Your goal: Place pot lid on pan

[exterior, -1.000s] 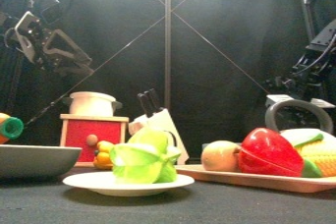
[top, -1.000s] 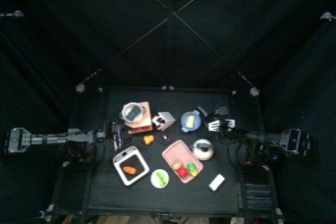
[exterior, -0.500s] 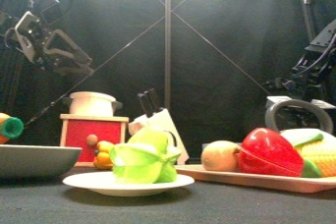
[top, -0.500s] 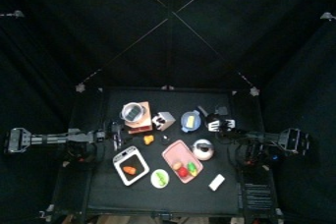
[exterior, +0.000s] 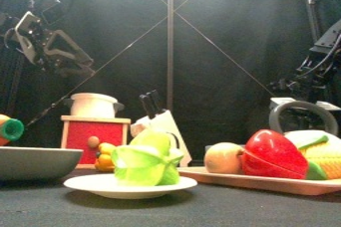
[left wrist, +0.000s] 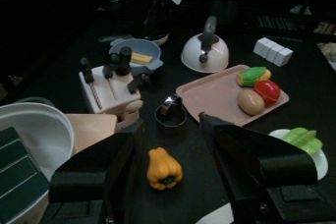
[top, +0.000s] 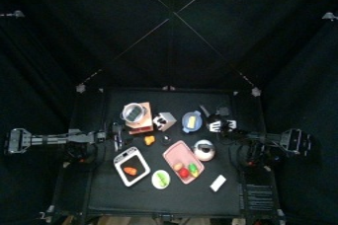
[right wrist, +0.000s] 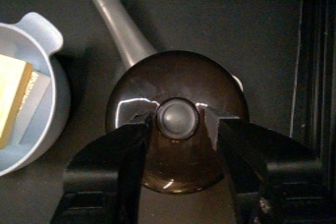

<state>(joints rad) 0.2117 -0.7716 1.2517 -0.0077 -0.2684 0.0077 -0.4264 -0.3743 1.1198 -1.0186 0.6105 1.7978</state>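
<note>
The right gripper (right wrist: 178, 140) stands open astride the lid (right wrist: 178, 120) knob, on the pan (right wrist: 121, 27), gripping nothing.

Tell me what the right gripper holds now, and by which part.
Nothing seems held. The right gripper is open, its jaws either side of the grey knob of the dark glossy round lid, with a gap at each side.

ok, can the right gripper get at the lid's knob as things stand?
Likely yes. The right gripper hangs directly over the lid, open jaws either side of its knob, nothing between. The lid sits on the grey-handled pan, beside the blue bowl.
</note>
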